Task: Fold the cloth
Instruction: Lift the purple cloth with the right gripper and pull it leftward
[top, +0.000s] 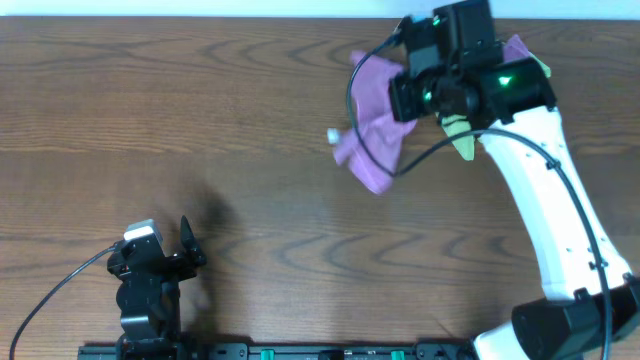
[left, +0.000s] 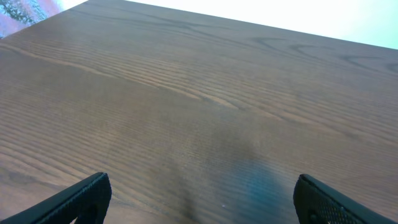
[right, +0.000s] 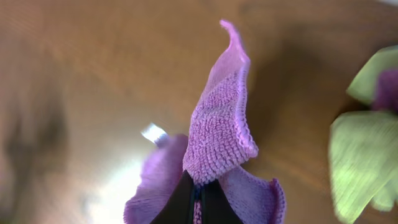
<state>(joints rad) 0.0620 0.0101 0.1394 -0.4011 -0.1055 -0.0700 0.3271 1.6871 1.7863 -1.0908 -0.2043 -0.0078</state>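
– The cloth (top: 372, 140), overhead?
– Hanging over the counter's (top: 250, 120) back, just right of centre, under the right hand (top: 425, 95); left hand (top: 165, 242) near-left, well apart.
– Left wrist?
– Fingers spread wide over the counter.
– Right wrist?
– Hand pinching a cloth fold; green cloths (right: 360, 162) beside.

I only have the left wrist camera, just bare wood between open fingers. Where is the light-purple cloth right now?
Observer: The cloth is in the air over the back of the table, just right of centre, well away from the left gripper.
Operator: Is anything holding it?
Observer: Yes, the right gripper is shut on a fold of it.
Operator: Is it lying flat?
Observer: No, it is hanging in the air, with one edge standing upright in the right wrist view.
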